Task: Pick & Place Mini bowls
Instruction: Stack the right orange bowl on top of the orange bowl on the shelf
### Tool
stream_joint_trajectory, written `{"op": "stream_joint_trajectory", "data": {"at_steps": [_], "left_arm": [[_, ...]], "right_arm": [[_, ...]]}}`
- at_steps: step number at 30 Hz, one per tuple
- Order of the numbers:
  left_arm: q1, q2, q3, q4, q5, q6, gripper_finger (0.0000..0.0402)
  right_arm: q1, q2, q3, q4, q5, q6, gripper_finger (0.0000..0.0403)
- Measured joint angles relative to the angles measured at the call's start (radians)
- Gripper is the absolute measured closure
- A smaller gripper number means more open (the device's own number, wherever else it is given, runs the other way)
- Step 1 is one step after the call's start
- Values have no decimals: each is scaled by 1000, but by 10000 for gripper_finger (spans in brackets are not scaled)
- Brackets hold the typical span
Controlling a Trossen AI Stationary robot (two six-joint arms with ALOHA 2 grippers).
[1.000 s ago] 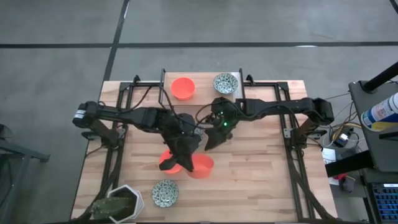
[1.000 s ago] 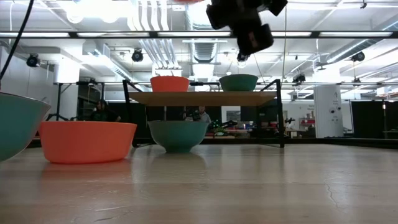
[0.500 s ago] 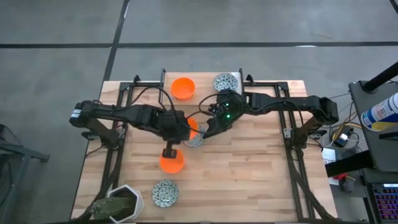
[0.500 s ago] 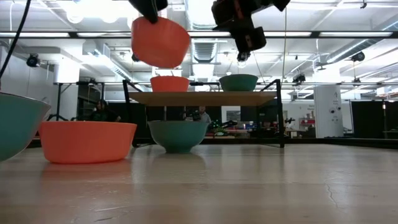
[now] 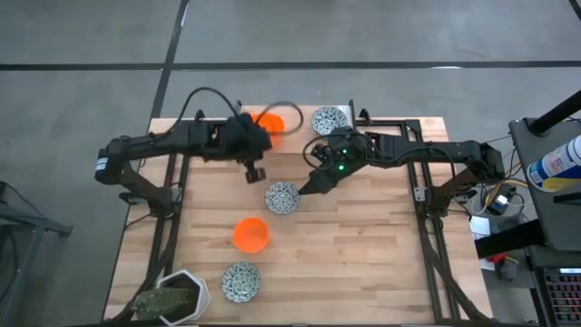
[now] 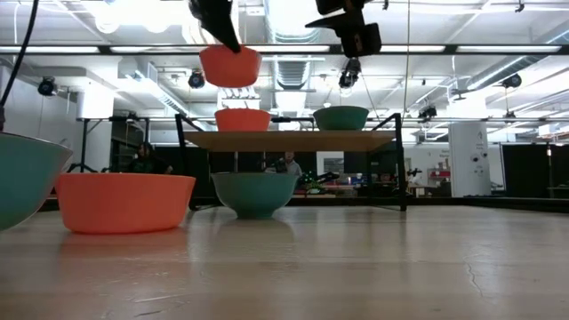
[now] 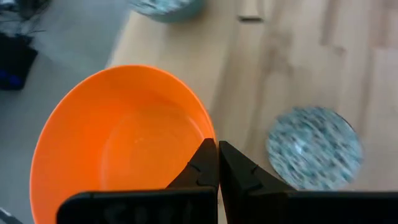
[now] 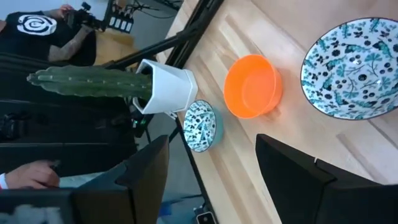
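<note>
Left pincer (image 7: 217,163) pinches an orange bowl's (image 7: 118,140) rim; the low and left wrist views show the bowl (image 6: 230,66) airborne.

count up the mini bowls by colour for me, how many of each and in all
orange bowls: 3, one held up by the left gripper, one on the shelf, one on the table
speckled bowls: 3, one on the shelf, two on the table
total: 6
</note>
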Motion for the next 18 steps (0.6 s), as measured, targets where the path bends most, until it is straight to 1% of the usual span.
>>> {"op": "stream_joint_trajectory", "data": {"at_steps": [5, 8, 13, 18], "left_arm": [[99, 8, 0, 102, 25, 19, 401], [143, 21, 0, 123, 87, 34, 401], [176, 74, 0, 131, 97, 42, 401], [179, 115, 0, 130, 97, 44, 401]], "right_arm": [[12, 0, 0, 0, 34, -13, 166], [17, 0, 0, 0, 47, -14, 168], [20, 0, 0, 4, 50, -14, 166], [20, 0, 0, 11, 50, -14, 165]]}}
